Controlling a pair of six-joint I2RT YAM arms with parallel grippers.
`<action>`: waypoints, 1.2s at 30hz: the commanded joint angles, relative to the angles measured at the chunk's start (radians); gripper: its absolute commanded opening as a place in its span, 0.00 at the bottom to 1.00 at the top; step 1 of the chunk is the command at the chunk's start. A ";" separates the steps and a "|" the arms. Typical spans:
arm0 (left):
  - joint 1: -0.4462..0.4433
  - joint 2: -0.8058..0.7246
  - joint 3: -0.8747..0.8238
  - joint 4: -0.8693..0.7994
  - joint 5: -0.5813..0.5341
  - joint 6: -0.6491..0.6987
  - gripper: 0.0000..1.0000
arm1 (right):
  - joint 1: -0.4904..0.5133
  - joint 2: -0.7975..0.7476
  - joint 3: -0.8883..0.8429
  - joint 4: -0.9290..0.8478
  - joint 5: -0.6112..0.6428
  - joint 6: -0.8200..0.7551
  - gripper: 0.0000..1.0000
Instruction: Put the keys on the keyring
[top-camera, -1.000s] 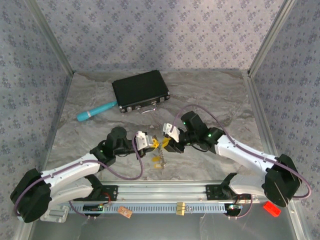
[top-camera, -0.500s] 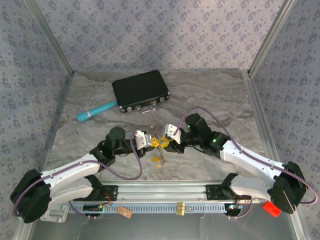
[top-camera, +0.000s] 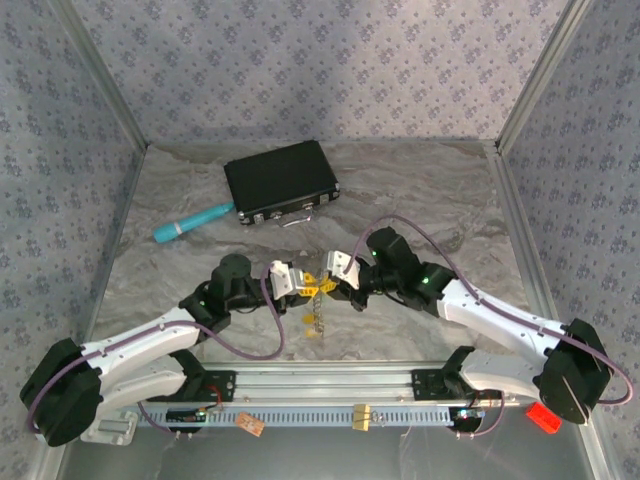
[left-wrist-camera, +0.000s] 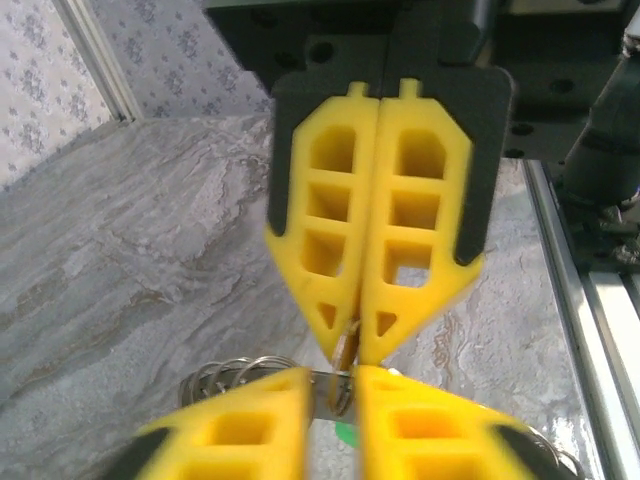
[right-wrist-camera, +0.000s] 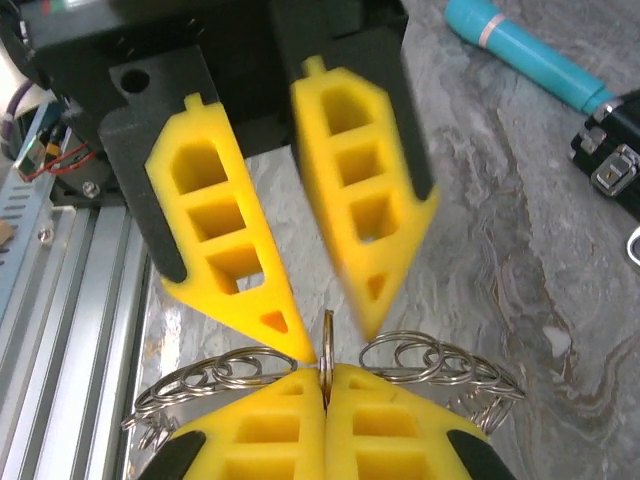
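Observation:
My two grippers meet tip to tip above the middle of the table. The keyring is a grey metal ring strung with several small wire loops, and it hangs level between them. One thin loop stands edge-on, and my right gripper is shut on it. Facing it, my left gripper has its jaws apart on either side of that loop. The keyring crosses its gap. The keys dangle below the grippers. A green key head shows under the left fingers.
A black case lies at the back, with a teal cylinder to its left. An aluminium rail runs along the near edge. Patterned walls close in the table on three sides.
My left gripper's jaws have parted, and my right gripper has closed on the loop. The meeting point and the hanging keys have stayed in about the same place.

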 joint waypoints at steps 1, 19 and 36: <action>-0.006 -0.023 0.047 -0.085 -0.021 0.038 0.26 | 0.011 0.011 0.091 -0.140 0.080 -0.074 0.00; -0.007 0.016 0.097 -0.142 -0.004 0.073 0.20 | 0.116 0.150 0.320 -0.392 0.180 -0.203 0.00; -0.008 0.008 0.010 0.083 0.065 -0.036 0.00 | -0.035 -0.044 0.009 0.032 -0.105 0.043 0.30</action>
